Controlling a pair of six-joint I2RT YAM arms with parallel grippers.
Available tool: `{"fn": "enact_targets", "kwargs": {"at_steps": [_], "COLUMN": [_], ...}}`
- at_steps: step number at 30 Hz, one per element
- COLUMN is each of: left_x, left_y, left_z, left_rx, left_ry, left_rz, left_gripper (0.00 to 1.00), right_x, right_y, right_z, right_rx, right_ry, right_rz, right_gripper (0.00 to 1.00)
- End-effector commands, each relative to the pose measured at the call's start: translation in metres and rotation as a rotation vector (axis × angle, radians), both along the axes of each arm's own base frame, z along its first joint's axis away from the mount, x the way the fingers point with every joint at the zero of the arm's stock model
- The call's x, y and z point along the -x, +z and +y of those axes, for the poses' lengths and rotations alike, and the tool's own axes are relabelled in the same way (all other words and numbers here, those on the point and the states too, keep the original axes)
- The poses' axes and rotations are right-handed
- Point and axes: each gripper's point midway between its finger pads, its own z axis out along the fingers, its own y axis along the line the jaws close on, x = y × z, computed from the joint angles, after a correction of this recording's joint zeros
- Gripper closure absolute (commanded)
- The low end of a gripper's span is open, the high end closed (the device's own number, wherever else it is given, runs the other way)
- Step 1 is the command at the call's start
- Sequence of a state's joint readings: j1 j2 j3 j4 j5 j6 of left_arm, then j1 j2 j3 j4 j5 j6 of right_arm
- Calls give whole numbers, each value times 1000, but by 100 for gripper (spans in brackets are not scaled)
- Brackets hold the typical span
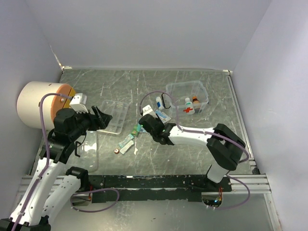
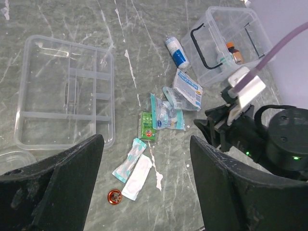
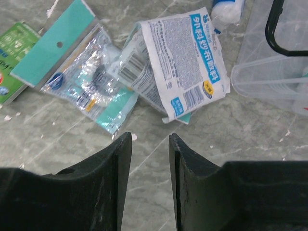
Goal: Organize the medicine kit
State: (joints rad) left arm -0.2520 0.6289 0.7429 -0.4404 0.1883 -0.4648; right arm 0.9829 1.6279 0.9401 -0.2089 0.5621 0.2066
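A clear divided tray [image 1: 113, 115] lies left of centre and shows in the left wrist view [image 2: 65, 91]. A clear box with a black handle [image 1: 187, 96] holds small bottles at the back right. Between them lie a white-blue packet [image 3: 185, 67], a teal-topped clear packet [image 3: 82, 72], a green sachet [image 2: 147, 126], two plaster strips [image 2: 131, 160], a red cap [image 2: 114, 196] and a white-blue bottle [image 2: 177, 52]. My left gripper [image 2: 146, 142] is open and empty, held high near the divided tray. My right gripper [image 3: 149, 138] is slightly open and empty, just short of the packets.
A large tan roll [image 1: 41, 103] stands at the far left by the wall. A clear lid or container [image 1: 89, 149] lies near the left arm's base. The right arm's wrist [image 2: 269, 139] sits right of the loose items.
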Motion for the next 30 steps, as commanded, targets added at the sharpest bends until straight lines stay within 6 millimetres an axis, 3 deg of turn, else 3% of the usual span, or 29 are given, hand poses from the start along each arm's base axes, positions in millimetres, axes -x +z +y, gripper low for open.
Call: {"fn": "enact_targets", "kwargs": {"at_steps": [1,22,30], "left_x": [-5,-6,-6], "left_y": [7,6,6], "left_z": [-7,-5,-5], "left_rx": [32,20,19], "left_ry": [-26,-18,-20], "left_rz": [-27,-24,-23], "left_gripper": [17,16,16], "right_x": [-27,-47,-52], "right_y": [12,-10,-10], "right_z": [4,-2,-9], "right_rx": [49,151,167], "right_ry": [-41,-77,-117], "right_rz": [-113,-133,-140], "right_gripper": [64,71,85]}}
